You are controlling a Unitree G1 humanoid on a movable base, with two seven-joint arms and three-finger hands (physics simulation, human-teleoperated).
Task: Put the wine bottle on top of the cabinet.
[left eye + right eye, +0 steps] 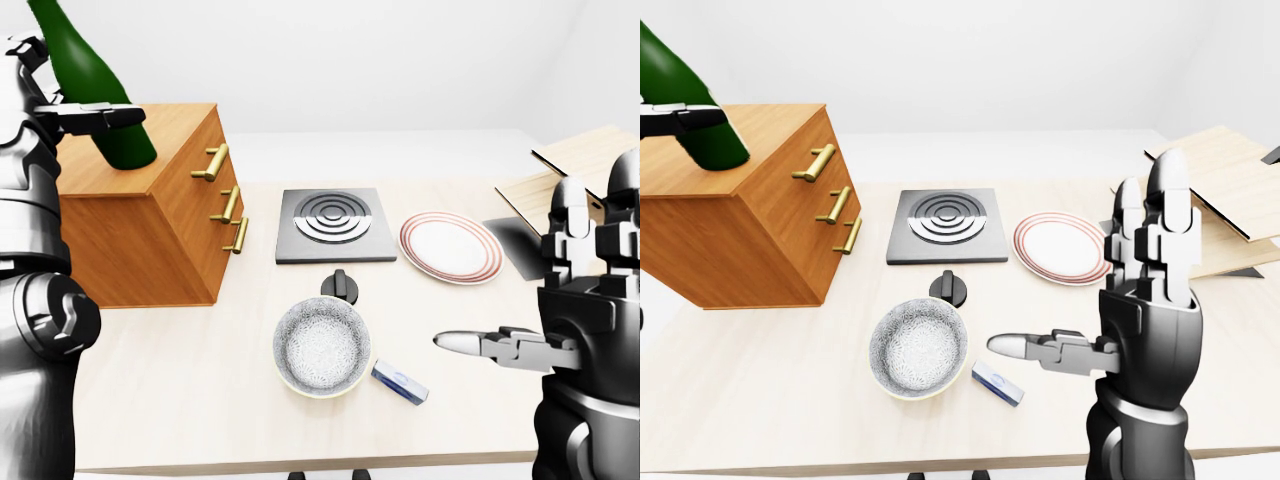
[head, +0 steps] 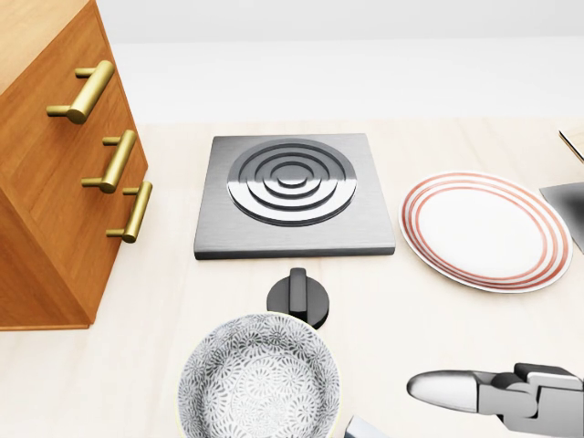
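The green wine bottle (image 1: 92,88) shows at the top left of the left-eye view. It leans, with its base on the near right part of the top of the wooden cabinet (image 1: 150,235). My left hand (image 1: 95,118) is shut on the bottle's lower body, one finger lying across the glass. The bottle's neck runs out of the view's top. My right hand (image 1: 1090,280) stands open over the table's right side, fingers up and thumb pointing left, holding nothing. In the head view the bottle and my left hand don't show.
On the table lie a grey hob plate (image 2: 294,194), a red-rimmed plate (image 2: 484,228), a patterned bowl (image 2: 258,379), a black knob (image 2: 299,294) and a small blue-white box (image 1: 997,383). Wooden boards (image 1: 1220,190) lean at the right. Brass drawer handles (image 1: 225,205) stick out from the cabinet.
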